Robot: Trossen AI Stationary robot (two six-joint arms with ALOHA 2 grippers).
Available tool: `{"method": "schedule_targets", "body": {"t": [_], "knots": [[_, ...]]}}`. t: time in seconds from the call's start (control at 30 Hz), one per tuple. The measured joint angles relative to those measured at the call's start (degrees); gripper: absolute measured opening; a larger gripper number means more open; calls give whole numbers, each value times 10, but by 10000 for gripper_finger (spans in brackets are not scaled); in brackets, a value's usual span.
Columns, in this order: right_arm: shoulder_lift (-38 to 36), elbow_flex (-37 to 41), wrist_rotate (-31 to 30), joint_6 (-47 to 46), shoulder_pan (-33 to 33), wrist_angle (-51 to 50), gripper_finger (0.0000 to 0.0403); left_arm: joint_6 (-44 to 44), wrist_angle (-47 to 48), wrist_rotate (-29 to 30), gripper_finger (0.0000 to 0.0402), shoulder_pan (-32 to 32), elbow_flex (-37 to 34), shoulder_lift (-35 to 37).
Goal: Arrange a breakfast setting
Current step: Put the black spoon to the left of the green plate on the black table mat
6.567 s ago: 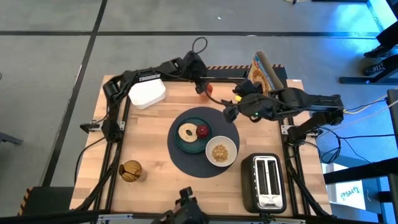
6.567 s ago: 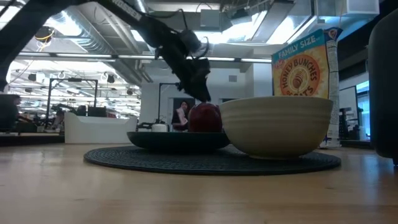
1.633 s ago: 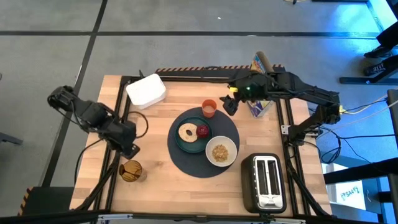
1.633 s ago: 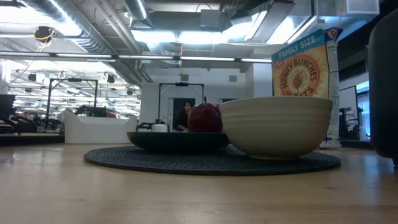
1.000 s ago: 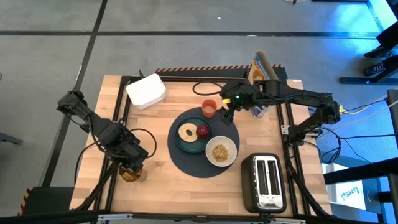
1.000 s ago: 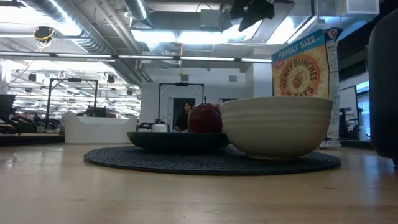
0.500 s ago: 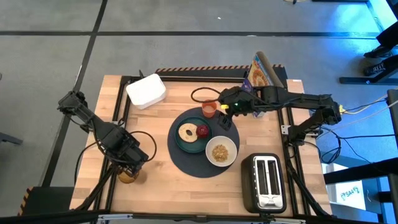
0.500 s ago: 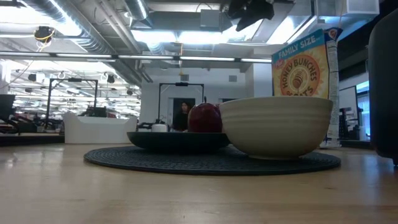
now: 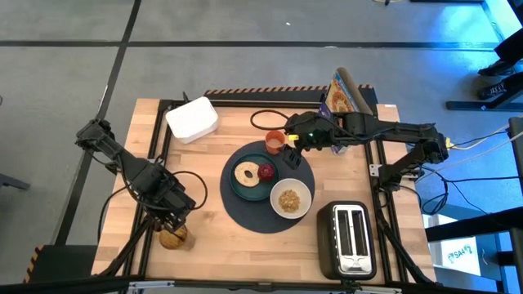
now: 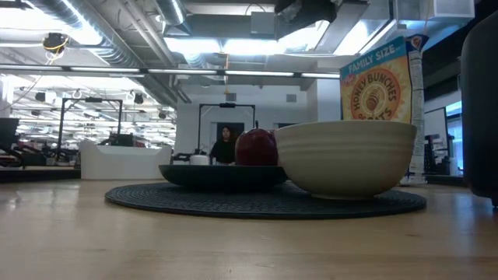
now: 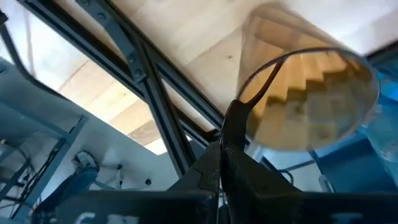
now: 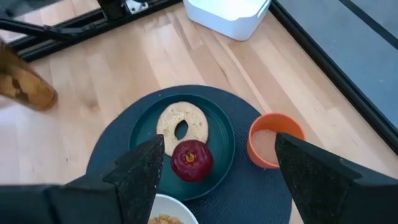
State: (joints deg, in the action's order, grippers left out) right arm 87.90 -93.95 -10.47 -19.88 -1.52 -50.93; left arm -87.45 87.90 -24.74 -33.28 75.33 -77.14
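Placemat (image 9: 270, 189) — round and dark blue — lies near the middle of the wooden surface (image 9: 208, 167). On it sits a teal plate (image 9: 243, 189) carrying a tan bagel (image 9: 244, 174) with a small red fruit (image 9: 265, 171) touching its side, and just beside the plate a white bowl (image 9: 289, 198) holds cereal. A small orange cup (image 9: 274, 142) stands at the mat's far edge.

The right claw (image 9: 292, 153) hangs over that edge, just beside the cup; in the right wrist view its two fingers (image 12: 140, 171) are spread wide, with the plate, fruit and cup (image 12: 272, 142) between them.

The left claw (image 9: 172, 219) is at the near left corner of the surface, at a clear glass (image 9: 172, 238) of tan contents. In the left wrist view the glass (image 11: 311, 93) looks tilted — this claw is closed on its rim.

A white box (image 9: 193, 119), a cereal carton (image 9: 340, 98) and a toaster (image 9: 350, 239) stand around the mat.
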Motion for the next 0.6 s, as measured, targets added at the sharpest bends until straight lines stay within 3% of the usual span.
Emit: {"method": "schedule_targets", "body": {"t": [0.37,0.6], "knots": [[0,0,2,5,0,40,293,39,25,17,3,0,125,1],[0,0,89,4,0,153,293,132,21,84,3,8,231,0]]}}
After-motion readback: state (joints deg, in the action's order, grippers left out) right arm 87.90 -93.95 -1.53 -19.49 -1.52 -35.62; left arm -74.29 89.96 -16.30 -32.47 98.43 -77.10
